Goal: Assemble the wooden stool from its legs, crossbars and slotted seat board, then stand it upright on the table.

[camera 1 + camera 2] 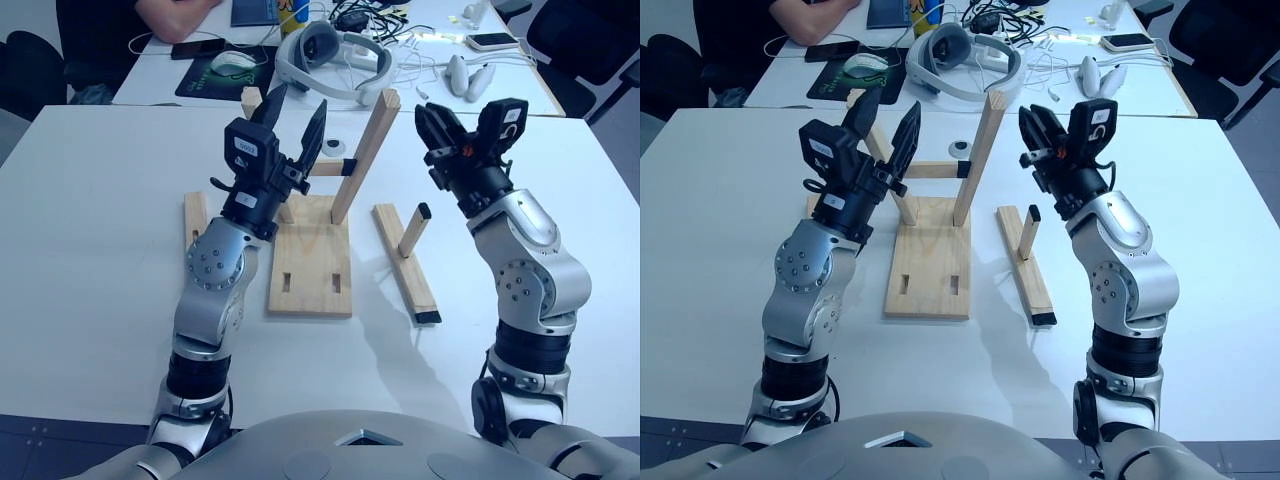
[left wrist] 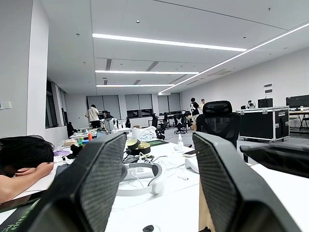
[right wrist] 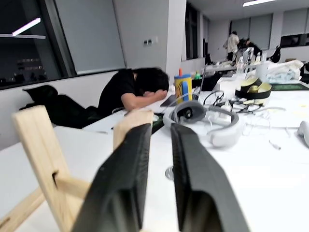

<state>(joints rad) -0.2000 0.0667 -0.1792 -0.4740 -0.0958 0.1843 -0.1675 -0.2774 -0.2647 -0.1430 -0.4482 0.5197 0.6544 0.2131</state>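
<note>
White table (image 1: 100, 200) carries the flat, pale wooden board (image 1: 310, 275); its 2 near slots are bare, probably waiting for legs. A square-cut bar (image 1: 405, 265) with a black-tipped upright stub lies just right of it, likely staged within reach. Another bar (image 1: 195, 215) lies to the left. 1 leg frame (image 1: 365, 150) stands leaning at the board's far end. The left gripper (image 1: 298, 110) hovers by the frame, fingers wide apart. The right gripper (image 1: 437, 118) is raised, fingers almost together and empty. A smooth headset (image 1: 330, 55) sits on the desk beyond.
</note>
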